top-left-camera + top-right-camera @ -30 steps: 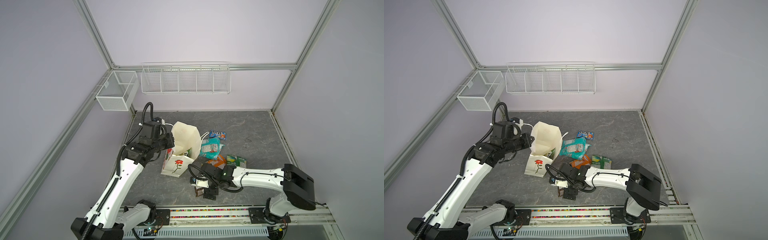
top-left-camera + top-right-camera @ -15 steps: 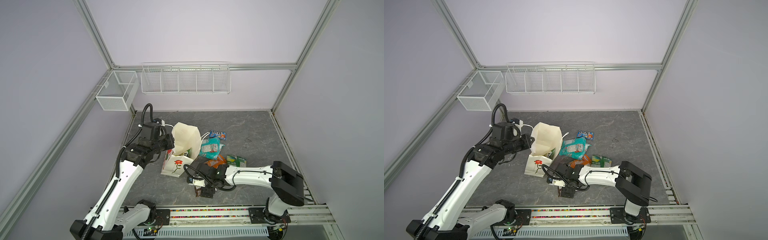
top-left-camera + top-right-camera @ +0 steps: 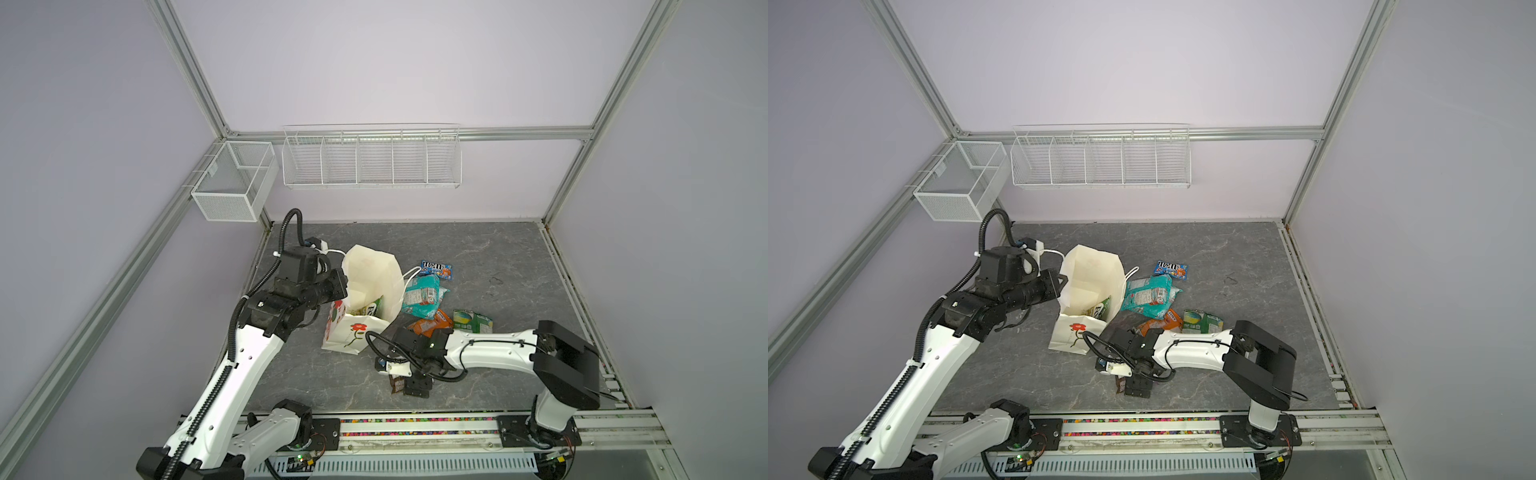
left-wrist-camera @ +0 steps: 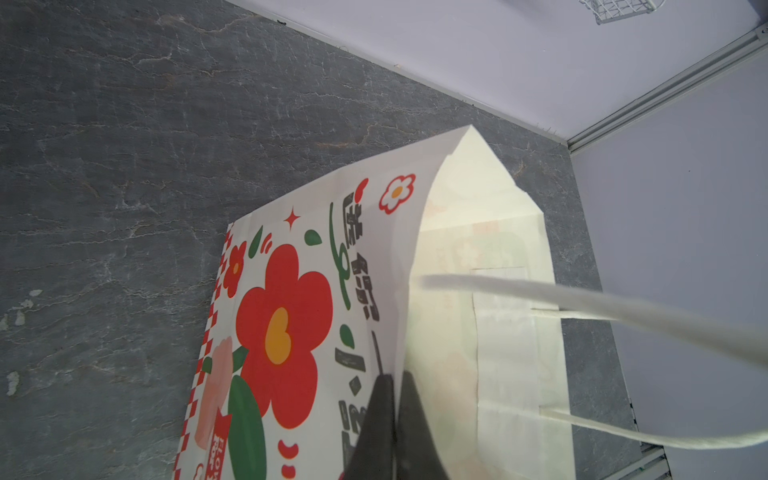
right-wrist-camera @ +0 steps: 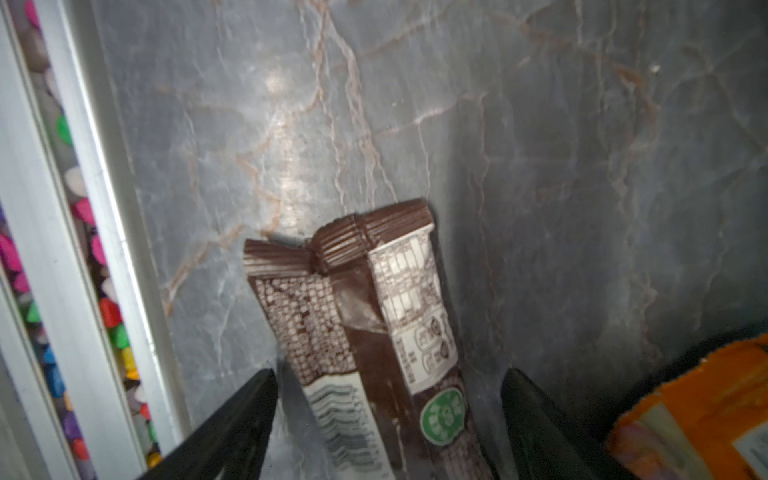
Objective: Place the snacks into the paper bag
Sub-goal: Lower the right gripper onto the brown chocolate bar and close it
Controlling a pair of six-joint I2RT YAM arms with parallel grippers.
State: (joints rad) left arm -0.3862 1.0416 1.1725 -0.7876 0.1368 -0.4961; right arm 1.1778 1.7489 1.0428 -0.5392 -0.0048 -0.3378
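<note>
The white paper bag (image 3: 374, 274) (image 3: 1088, 274) (image 4: 457, 249) stands open and tilted at the left of the mat. My left gripper (image 3: 341, 282) (image 4: 392, 378) is shut on its rim. A yellow-green FOX'S bag (image 3: 372, 309) lies inside. To its right on the mat are a blue M&M's pack (image 3: 436, 268), a teal bag (image 3: 422, 295), an orange bag (image 3: 430, 326) and a green bag (image 3: 471, 320). A dark-brown bar (image 5: 365, 316) (image 3: 397, 384) lies near the front rail. My right gripper (image 5: 388, 374) (image 3: 411, 386) is open astride it, with a gap on each side.
Two white wire baskets (image 3: 372, 160) (image 3: 232, 187) hang on the back and left walls. The front rail (image 3: 415, 422) runs just beyond the bar. The orange bag (image 5: 698, 407) lies close beside one right finger. The bag's cord handles (image 4: 623, 316) stretch past my left gripper.
The right arm's elbow has swung left and its gripper has shifted slightly left over the brown bar, with the jaws a little narrower. The left arm has hardly moved.
</note>
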